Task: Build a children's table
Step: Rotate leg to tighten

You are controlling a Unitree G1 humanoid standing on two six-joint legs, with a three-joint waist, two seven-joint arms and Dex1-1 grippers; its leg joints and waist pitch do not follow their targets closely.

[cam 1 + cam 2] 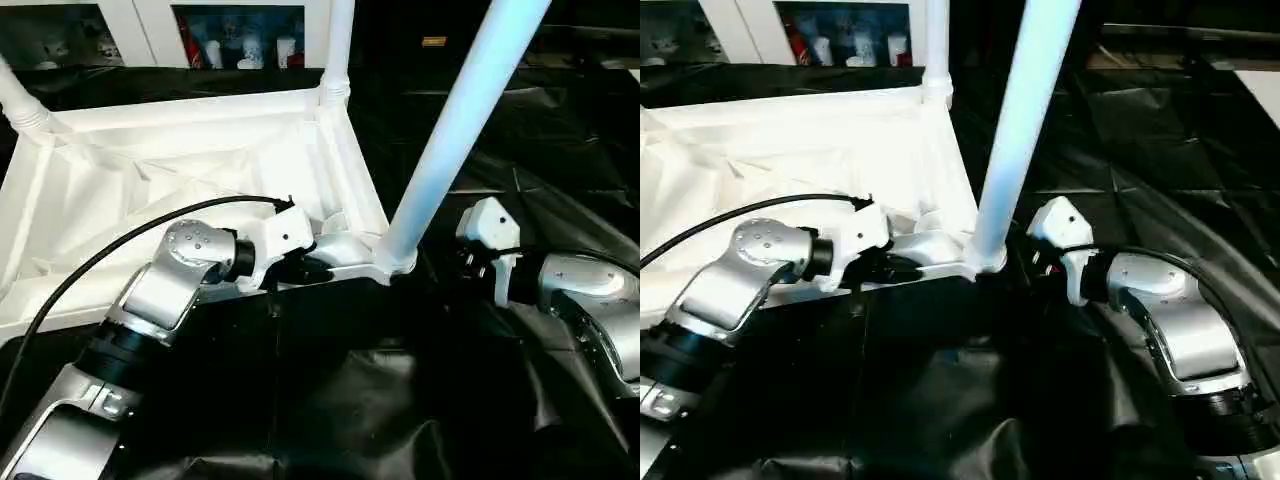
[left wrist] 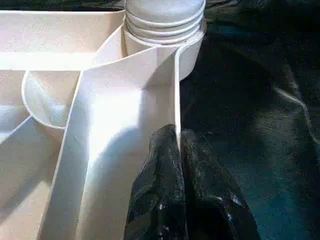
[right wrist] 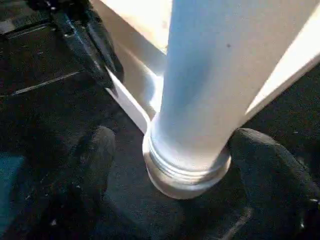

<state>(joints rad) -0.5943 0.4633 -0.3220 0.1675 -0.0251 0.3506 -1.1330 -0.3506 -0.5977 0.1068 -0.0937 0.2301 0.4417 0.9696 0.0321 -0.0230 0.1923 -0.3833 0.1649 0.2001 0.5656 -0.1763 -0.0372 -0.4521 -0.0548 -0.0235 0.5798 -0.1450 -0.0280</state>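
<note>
The tabletop lies upside down on the black-covered bench, ribbed underside up. Three legs stand in corner sockets: the near leg rising from the corner closest to the robot, a second leg at the far corner on the same side, and a third leg at the far left corner. The fourth corner is out of sight, so I judge the build well along — at least three of four legs seated, with the last one unconfirmed.

The left hand is clamped on the thin rim wall of the tabletop, fingers pressed together over its edge, just beside the near leg's socket. The right hand sits at the base of the near leg, its fingers spread apart on either side of the flared end — bracketing it, not gripping.
</note>
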